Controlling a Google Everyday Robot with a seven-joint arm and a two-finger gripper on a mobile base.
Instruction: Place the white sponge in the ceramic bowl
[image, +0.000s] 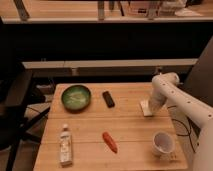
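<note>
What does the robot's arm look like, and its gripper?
The arm is white: smooth, rounded tube-like segments with a bulky rounded joint; small dark dots show along it, and black cables beside it. Its gripper, down at the white sponge by the right edge of the table, looks brownish-grey.

The robot's 1 arm (186, 106) is white with a smooth, glossy shell, built of thick rounded tubular links with no sharp edges. A bulbous, domed joint (167, 80) caps its highest bend, and the link below it narrows a little. Small dark dots can be made out along it. The end effector (151, 106) is a darker brownish-grey; it is at the right side of the bench (125, 127), at the white sponge (144, 108).
</note>
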